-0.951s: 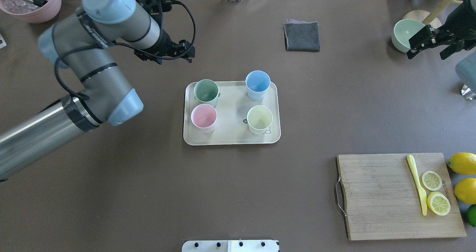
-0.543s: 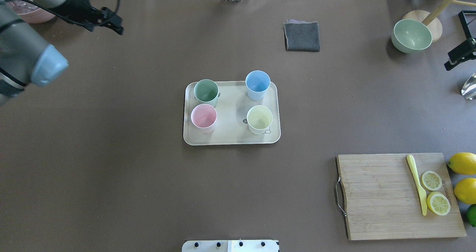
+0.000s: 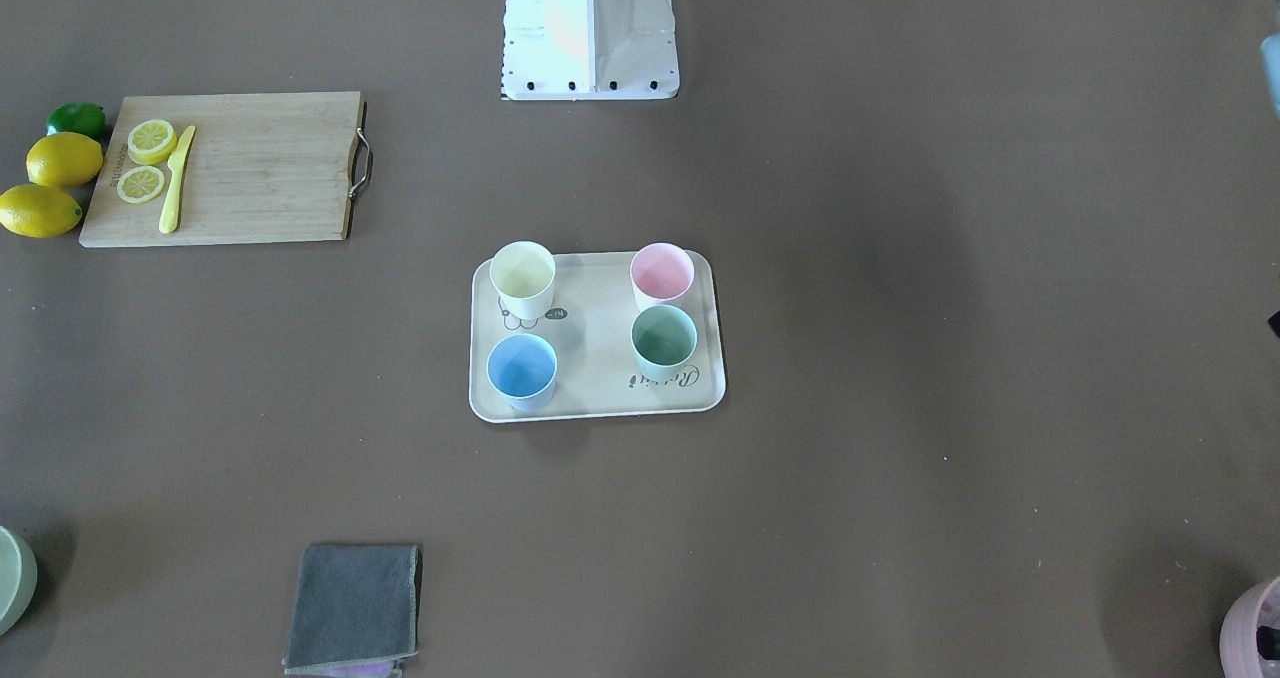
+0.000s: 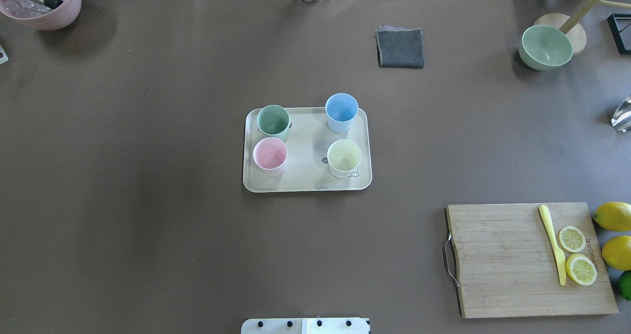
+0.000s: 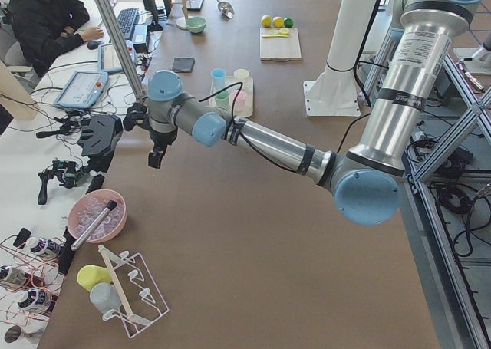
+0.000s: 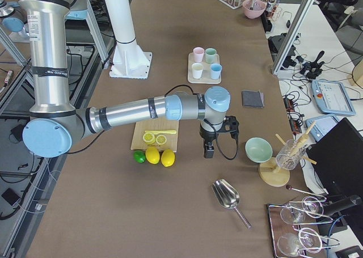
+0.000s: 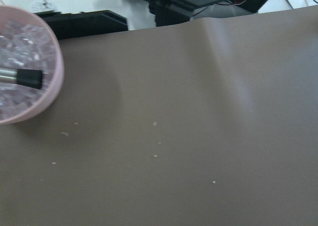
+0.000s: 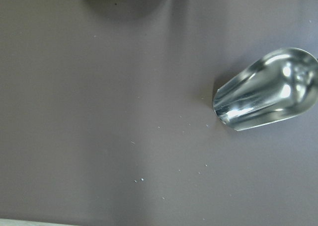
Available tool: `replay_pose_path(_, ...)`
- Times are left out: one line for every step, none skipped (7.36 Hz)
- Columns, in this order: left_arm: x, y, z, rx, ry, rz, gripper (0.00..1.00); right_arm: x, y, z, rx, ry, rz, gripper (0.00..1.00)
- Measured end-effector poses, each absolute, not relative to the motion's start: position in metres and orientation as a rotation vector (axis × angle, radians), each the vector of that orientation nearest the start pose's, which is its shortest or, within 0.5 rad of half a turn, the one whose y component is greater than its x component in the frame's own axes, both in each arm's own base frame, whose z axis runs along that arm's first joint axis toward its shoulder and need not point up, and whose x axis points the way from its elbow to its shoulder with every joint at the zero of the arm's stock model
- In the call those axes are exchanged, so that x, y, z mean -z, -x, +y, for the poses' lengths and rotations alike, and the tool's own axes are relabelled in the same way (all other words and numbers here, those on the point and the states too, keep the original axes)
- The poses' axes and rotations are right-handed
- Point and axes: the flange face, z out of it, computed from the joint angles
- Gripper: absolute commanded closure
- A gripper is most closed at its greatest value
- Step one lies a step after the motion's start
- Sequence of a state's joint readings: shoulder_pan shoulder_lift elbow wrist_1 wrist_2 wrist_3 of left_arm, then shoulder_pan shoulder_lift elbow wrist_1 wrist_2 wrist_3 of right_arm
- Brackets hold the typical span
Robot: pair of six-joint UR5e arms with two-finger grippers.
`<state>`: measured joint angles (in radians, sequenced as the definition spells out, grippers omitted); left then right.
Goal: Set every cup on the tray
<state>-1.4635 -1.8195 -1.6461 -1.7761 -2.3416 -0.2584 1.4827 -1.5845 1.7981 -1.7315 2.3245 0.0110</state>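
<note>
Four cups stand upright on the cream tray [image 4: 305, 179] at the table's middle: mint green [image 4: 272, 120], light blue [image 4: 341, 110], pink [image 4: 269, 154] and pale yellow [image 4: 344, 157]. The front view shows the same tray [image 3: 600, 398] with all four cups on it. Neither gripper shows in the overhead view. The left gripper [image 5: 156, 156] hangs over the table's far-left part near the mauve pot. The right gripper [image 6: 209, 151] hangs over the right end near the scoop. Both are open. Both are far from the tray.
A mauve pot of ice [image 4: 44, 9] stands at the back left. A grey cloth [image 4: 400, 48] and a pale green bowl [image 4: 544, 47] are at the back. A wooden cutting board [image 4: 512, 275] with lemon slices is front right. A metal scoop [image 8: 266, 89] lies under the right wrist.
The left arm has swung away to the left and out of the overhead view. The right gripper has left its right edge. The cups and tray have not moved.
</note>
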Motion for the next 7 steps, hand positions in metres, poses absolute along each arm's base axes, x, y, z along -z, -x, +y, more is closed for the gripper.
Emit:
replay_pose_path(-0.495,0.017,-0.583,-0.049,-0.328,0.821,0.02,-0.589,-0.039,-0.469,0.070,0.000,-0.752,0.00)
replay_pose_path(-0.534,0.027,-0.563,-0.020,-0.276,0.809,0.02,-0.604,-0.056,-0.453,0.045,0.010,-0.750,0.00)
replay_pose_path(-0.571,0.038,-0.537,0.017,-0.222,0.800,0.02,-0.617,-0.073,-0.438,0.026,0.013,-0.750,0.00)
replay_pose_path(-0.590,0.049,-0.520,0.050,-0.196,0.797,0.02,-0.626,-0.085,-0.427,0.011,0.014,-0.749,0.00)
replay_pose_path(-0.599,0.063,-0.512,0.082,-0.188,0.796,0.02,-0.631,-0.092,-0.421,0.000,0.016,-0.750,0.00)
replay_pose_path(-0.602,0.075,-0.507,0.109,-0.188,0.793,0.02,-0.633,-0.095,-0.418,-0.007,0.016,-0.751,0.00)
replay_pose_path(-0.604,0.082,-0.505,0.125,-0.188,0.792,0.02,-0.632,-0.096,-0.419,-0.009,0.012,-0.750,0.00)
